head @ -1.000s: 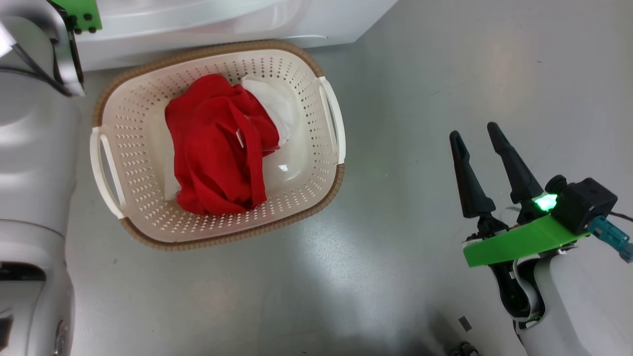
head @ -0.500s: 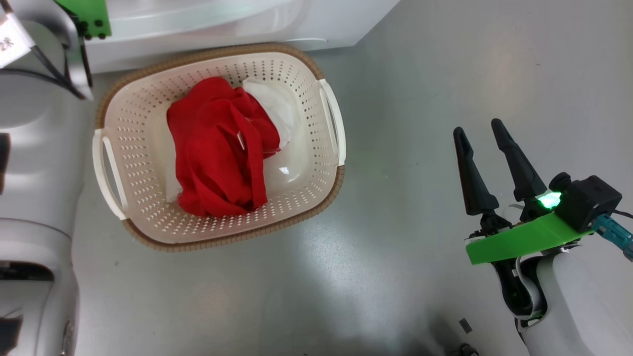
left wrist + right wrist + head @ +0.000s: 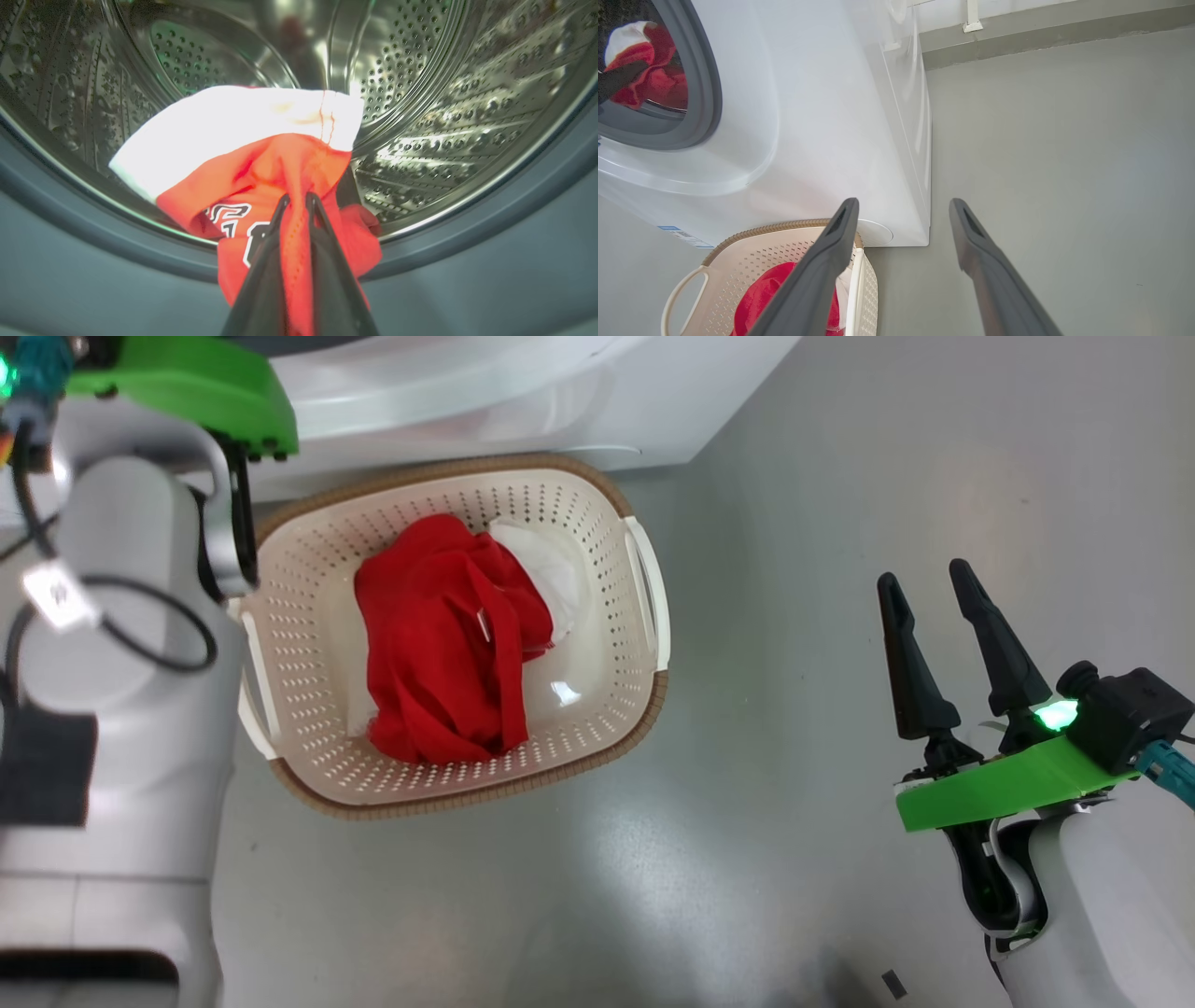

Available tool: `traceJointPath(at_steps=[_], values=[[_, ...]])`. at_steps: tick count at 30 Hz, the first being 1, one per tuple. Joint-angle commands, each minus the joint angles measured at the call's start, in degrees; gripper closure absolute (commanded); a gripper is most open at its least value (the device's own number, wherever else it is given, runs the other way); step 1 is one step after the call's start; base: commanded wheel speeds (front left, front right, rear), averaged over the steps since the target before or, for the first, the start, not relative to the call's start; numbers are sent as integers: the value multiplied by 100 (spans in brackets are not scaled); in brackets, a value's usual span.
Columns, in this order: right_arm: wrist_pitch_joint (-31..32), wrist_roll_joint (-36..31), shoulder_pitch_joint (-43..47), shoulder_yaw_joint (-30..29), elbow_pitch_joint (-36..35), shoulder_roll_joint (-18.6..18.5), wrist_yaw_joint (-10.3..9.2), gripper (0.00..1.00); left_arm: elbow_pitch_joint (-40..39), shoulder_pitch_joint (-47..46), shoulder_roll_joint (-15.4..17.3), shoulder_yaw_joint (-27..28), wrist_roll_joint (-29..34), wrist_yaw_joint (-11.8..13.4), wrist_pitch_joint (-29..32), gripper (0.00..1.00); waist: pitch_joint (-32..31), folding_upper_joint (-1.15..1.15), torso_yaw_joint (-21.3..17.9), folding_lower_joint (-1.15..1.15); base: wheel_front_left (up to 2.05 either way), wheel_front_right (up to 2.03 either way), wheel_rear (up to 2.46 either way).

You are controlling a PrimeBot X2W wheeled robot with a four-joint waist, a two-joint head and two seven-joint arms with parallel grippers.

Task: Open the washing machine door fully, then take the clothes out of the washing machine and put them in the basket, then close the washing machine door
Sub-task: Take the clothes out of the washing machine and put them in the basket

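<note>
1. Washing machine (image 3: pixel 822 116): white box standing on the grey floor (image 3: pixel 794 616). Its round opening shows at the top left of the right wrist view.
2. Left arm (image 3: pixel 121 709): pale forearm runs up the left edge of the head view, with the green wrist bracket at the top against the machine front. It reaches into the opening.
3. Steel drum (image 3: pixel 444 93): perforated and shiny, with a grey rubber seal (image 3: pixel 467 224) ringing the mouth.
4. Basket (image 3: pixel 485 464): cream with a brown rim, on the floor just in front of the machine, beside the left forearm.
5. Right arm: low at the right of the head view, over bare floor and well apart from the basket. Right claw (image 3: pixel 922 572) has its fingers spread wide with nothing between them.
6. Red heap (image 3: pixel 448 644) lies crumpled in the basket, with a white cloth (image 3: pixel 541 565) tucked at its far right side.
7. Red garment (image 3: pixel 261 158): white band along the top and dark lettering with a white outline. It hangs at the drum mouth, draped over the seal.
8. Left claw (image 3: pixel 295 198): fingers pinched nearly together on a fold of the red garment, with fabric visible between them.
</note>
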Motion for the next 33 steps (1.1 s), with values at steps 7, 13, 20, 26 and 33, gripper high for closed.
traceJointPath(at_steps=[7,13,20,26,33], values=[[-37,-21,365,69,-109,-75,42,0,-1741,1203,47,389,72,-207,-28,100,-294,0,150,0,0,0,0],[-37,-34,475,4,-100,-110,42,0,-2575,1951,-99,473,114,-334,-28,100,-460,0,241,0,0,0,0],[-37,-54,579,-33,-96,-124,42,0,-3327,2648,-153,469,108,-392,-28,100,-636,0,309,0,0,0,0],[-37,-66,637,-49,-111,-132,42,0,-3924,3050,-158,345,-49,-339,-28,100,-697,0,356,0,0,0,0],[-37,-71,649,-70,-125,-136,42,0,-4727,3474,-159,87,-95,-187,-28,100,-710,0,404,0,0,0,0]])
